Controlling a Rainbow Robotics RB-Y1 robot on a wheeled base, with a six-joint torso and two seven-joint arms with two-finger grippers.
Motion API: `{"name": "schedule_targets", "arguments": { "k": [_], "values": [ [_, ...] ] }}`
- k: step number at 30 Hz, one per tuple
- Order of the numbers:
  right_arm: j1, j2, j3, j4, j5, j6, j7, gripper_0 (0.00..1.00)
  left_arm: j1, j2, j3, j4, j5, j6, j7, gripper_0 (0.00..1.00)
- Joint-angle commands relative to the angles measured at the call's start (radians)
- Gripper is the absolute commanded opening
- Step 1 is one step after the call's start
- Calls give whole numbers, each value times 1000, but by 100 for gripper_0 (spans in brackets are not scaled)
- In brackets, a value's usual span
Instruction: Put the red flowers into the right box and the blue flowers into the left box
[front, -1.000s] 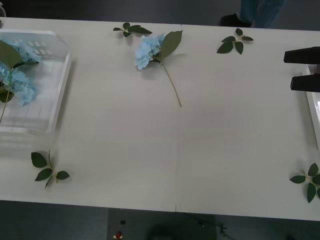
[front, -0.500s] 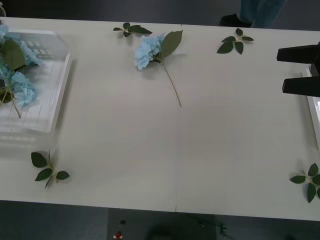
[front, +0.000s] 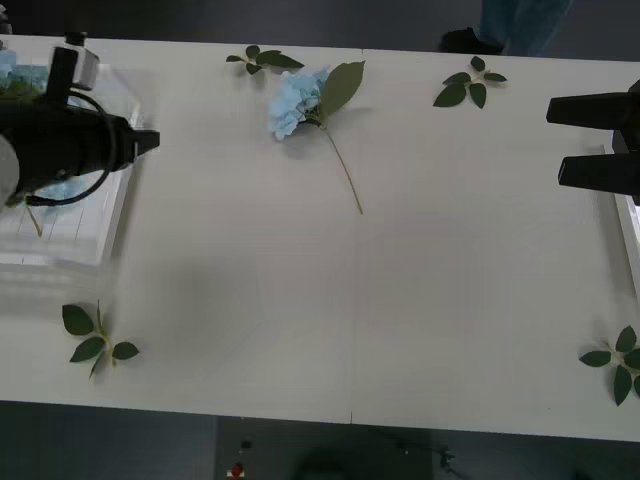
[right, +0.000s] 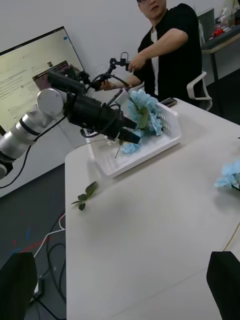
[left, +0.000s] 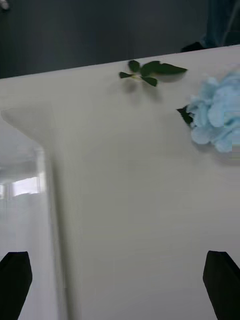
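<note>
One of the blue flowers (front: 297, 101) lies on the table at the back centre, its stem pointing toward me; it also shows as a pale cluster (left: 217, 117). More blue flowers (right: 142, 112) rest in the left box (front: 115, 215). My left gripper (front: 150, 140) hovers over that box's right rim, pointing toward the lying flower, open and holding nothing. My right gripper (front: 592, 140) is open and holds nothing at the table's right edge, beside the strip of the right box (front: 632, 225). The red flowers are out of view.
Loose green leaf sprigs lie at the back centre (front: 262, 58), back right (front: 468, 84), front left (front: 95, 335) and front right (front: 620, 362). The wide middle of the white table (front: 350, 300) holds nothing else.
My left arm has come into the front view from the left, over the left box. The blue flowers in the box shifted. My right gripper slid a little leftward.
</note>
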Motion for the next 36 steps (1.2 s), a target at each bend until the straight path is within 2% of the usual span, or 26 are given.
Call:
{"name": "schedule_targets", "arguments": {
  "k": [1, 7, 13, 20, 29, 36],
  "values": [
    [-6, -9, -10, -11, -7, -3, 27, 100, -93, 18, -55, 77, 66, -32, 36, 100],
    [-6, -9, -10, -11, -7, -3, 27, 100, -197, -5, -159, 259, 182, -66, 44, 100],
    [-6, -9, -10, -11, -7, -3, 27, 100, -277, -104, -229, 384, 176, -116, 53, 100],
    [-6, -9, -10, -11, -7, -3, 27, 100, -346, -236, -308, 457, -14, -147, 93, 100],
    [-6, -9, -10, -11, -7, -3, 27, 100, -384, -353, -460, 488, -290, -185, 325, 100],
    [-6, -9, -10, -11, -7, -3, 27, 100, -401, -422, -546, 630, -370, -374, 412, 99]
  ]
}}
